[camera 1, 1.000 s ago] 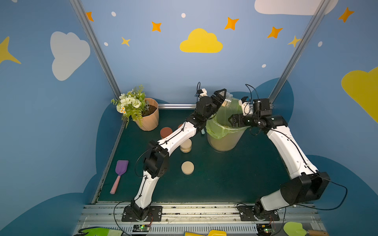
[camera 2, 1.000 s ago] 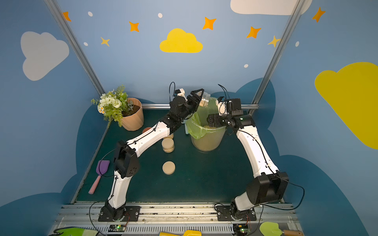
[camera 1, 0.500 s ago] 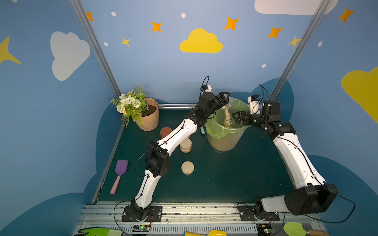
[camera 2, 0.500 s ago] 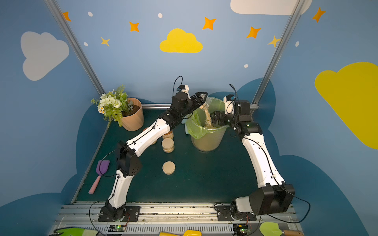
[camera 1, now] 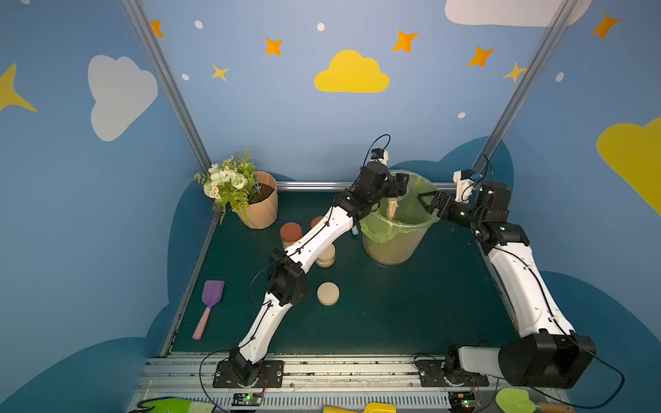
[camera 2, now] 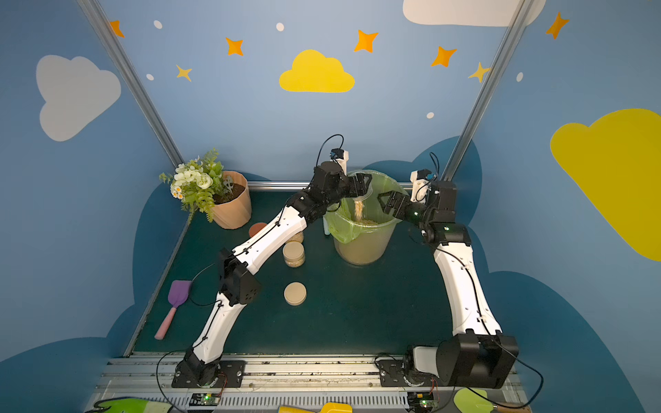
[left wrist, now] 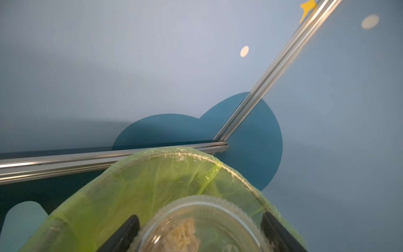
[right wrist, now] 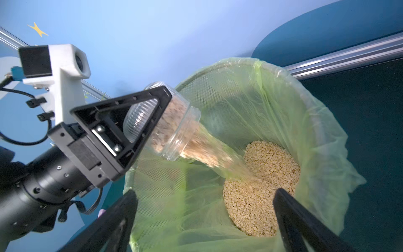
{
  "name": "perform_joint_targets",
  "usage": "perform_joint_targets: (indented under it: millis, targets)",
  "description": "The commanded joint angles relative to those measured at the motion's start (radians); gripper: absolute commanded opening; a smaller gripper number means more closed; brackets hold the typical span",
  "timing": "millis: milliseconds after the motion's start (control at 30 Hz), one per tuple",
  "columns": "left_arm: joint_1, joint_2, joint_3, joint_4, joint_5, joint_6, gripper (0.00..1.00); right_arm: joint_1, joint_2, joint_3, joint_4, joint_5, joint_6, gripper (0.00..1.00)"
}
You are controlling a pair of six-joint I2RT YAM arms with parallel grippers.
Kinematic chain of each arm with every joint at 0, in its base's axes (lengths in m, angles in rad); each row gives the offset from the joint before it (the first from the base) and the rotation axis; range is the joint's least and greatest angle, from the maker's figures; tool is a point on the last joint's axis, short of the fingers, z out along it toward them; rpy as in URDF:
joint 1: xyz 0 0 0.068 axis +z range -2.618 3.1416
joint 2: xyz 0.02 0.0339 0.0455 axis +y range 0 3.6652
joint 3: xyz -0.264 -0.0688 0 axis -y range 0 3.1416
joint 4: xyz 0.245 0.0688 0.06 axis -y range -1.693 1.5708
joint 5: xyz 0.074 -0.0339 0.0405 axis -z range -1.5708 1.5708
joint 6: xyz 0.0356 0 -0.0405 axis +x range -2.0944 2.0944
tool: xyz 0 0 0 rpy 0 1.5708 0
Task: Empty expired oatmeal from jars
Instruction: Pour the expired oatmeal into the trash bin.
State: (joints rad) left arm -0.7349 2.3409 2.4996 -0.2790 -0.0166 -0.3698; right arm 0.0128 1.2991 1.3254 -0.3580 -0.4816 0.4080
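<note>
A: Left claw (left wrist: 200,231) is clamped on the tilted jar (right wrist: 174,131), its mouth over the bin (right wrist: 281,72) at the far middle. Oatmeal (right wrist: 213,157) is streaming in.
B: Right claw (right wrist: 205,216) gapes empty, just right of it. What's the risk?
A: The mouth hangs near the bin's left rim, so I'd judge a wobble could scatter flakes onto the table (camera 1: 393,314).

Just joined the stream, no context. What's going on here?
The left gripper holds an open clear jar tipped over the green-lined bin, and oatmeal is pouring out into it. The right gripper hangs open by the bin's rim, holding nothing. On the table stand a beige-lidded jar with oatmeal and a red-lidded jar; a loose beige lid lies nearby.
</note>
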Motion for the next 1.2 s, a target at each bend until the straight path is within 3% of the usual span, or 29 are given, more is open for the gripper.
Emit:
perform_joint_targets:
  millis: [0, 333, 433, 500, 533, 567, 633, 667, 700, 733, 767, 800, 833, 867, 900, 933, 967, 1000, 1033, 1067, 1100, 1133, 1167]
  targets:
    - [-0.013, 0.003, 0.07, -0.029, -0.009, 0.159, 0.19, -0.023, -0.06, -0.016, 0.053, -0.055, 0.06, 0.97]
    - [-0.039, 0.037, 0.175, -0.162, -0.003, 0.465, 0.19, -0.075, -0.132, -0.072, 0.07, -0.077, 0.107, 0.97]
    - [-0.046, 0.033, 0.183, -0.193, -0.064, 0.568, 0.18, -0.086, -0.148, -0.086, 0.066, -0.076, 0.109, 0.97]
    - [-0.045, 0.032, 0.179, -0.172, -0.117, 0.526, 0.16, -0.091, -0.154, -0.095, 0.063, -0.072, 0.113, 0.97]
    - [-0.051, 0.038, 0.181, -0.177, -0.022, 0.512, 0.18, -0.093, -0.158, -0.1, 0.07, -0.072, 0.118, 0.97]
    - [-0.07, 0.043, 0.187, -0.192, -0.004, 0.572, 0.19, -0.093, -0.158, -0.104, 0.077, -0.075, 0.124, 0.97]
    - [-0.121, 0.056, 0.17, -0.125, -0.287, 0.685, 0.18, -0.094, -0.155, -0.106, 0.078, -0.081, 0.132, 0.97]
    - [-0.113, 0.061, 0.189, -0.131, -0.272, 0.632, 0.18, -0.095, -0.156, -0.107, 0.078, -0.084, 0.132, 0.97]
    - [-0.103, 0.068, 0.216, -0.191, -0.101, 0.583, 0.2, -0.093, -0.158, -0.111, 0.086, -0.086, 0.134, 0.97]
    - [-0.117, 0.073, 0.224, -0.223, -0.063, 0.645, 0.23, -0.095, -0.156, -0.113, 0.092, -0.09, 0.138, 0.97]
    - [-0.135, 0.076, 0.213, -0.205, -0.175, 0.739, 0.22, -0.094, -0.154, -0.107, 0.084, -0.091, 0.136, 0.97]
    - [-0.132, 0.078, 0.206, -0.136, -0.339, 0.735, 0.21, -0.095, -0.152, -0.094, 0.062, -0.093, 0.123, 0.97]
    - [-0.107, 0.082, 0.254, -0.216, -0.222, 0.632, 0.18, -0.094, -0.156, -0.091, 0.055, -0.097, 0.114, 0.97]
    - [-0.094, 0.079, 0.27, -0.3, -0.011, 0.641, 0.21, -0.093, -0.16, -0.098, 0.069, -0.101, 0.113, 0.97]
    - [-0.108, 0.069, 0.256, -0.313, -0.043, 0.682, 0.21, -0.094, -0.161, -0.102, 0.078, -0.101, 0.114, 0.97]
    - [-0.119, 0.055, 0.221, -0.245, -0.218, 0.671, 0.18, -0.094, -0.158, -0.095, 0.068, -0.104, 0.113, 0.97]
    - [-0.11, 0.043, 0.208, -0.221, -0.231, 0.617, 0.18, -0.094, -0.157, -0.089, 0.056, -0.106, 0.107, 0.97]
    - [-0.094, 0.03, 0.199, -0.261, -0.057, 0.603, 0.22, -0.093, -0.158, -0.091, 0.058, -0.107, 0.106, 0.97]
    - [-0.092, 0.019, 0.177, -0.242, -0.056, 0.61, 0.24, -0.093, -0.159, -0.092, 0.061, -0.107, 0.107, 0.97]
    - [-0.091, 0.015, 0.175, -0.212, -0.152, 0.552, 0.22, -0.093, -0.158, -0.089, 0.056, -0.109, 0.106, 0.97]
    - [-0.082, 0.017, 0.198, -0.234, -0.078, 0.49, 0.22, -0.093, -0.156, -0.086, 0.051, -0.11, 0.101, 0.97]
    - [-0.094, 0.022, 0.202, -0.259, 0.044, 0.554, 0.26, -0.092, -0.155, -0.089, 0.054, -0.111, 0.099, 0.97]
    - [-0.117, 0.03, 0.202, -0.245, -0.06, 0.607, 0.26, -0.093, -0.151, -0.087, 0.053, -0.109, 0.1, 0.97]
